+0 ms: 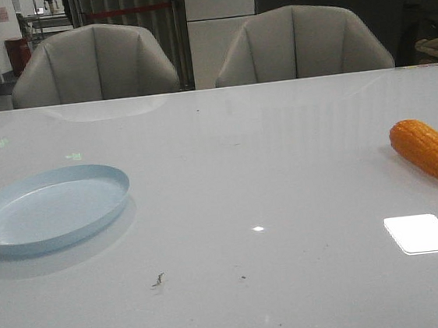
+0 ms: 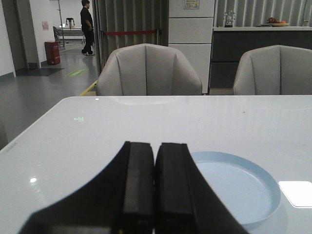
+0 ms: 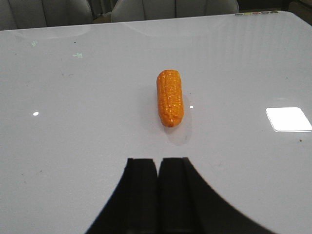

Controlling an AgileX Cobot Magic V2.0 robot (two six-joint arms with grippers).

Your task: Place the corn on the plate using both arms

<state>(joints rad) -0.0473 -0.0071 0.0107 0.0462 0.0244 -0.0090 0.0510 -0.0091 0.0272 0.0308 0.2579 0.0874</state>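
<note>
The orange-yellow corn (image 1: 429, 150) lies on the white table at the far right in the front view. In the right wrist view the corn (image 3: 170, 97) lies a short way ahead of my right gripper (image 3: 158, 161), which is shut and empty. The pale blue plate (image 1: 47, 209) sits empty at the left of the table. In the left wrist view the plate (image 2: 243, 187) lies just beyond and beside my left gripper (image 2: 155, 145), which is shut and empty. Neither arm shows in the front view.
Two grey chairs (image 1: 95, 63) (image 1: 300, 42) stand behind the table's far edge. A bright light reflection (image 1: 421, 233) lies on the table near the corn. A person (image 2: 87, 27) stands far off in the room.
</note>
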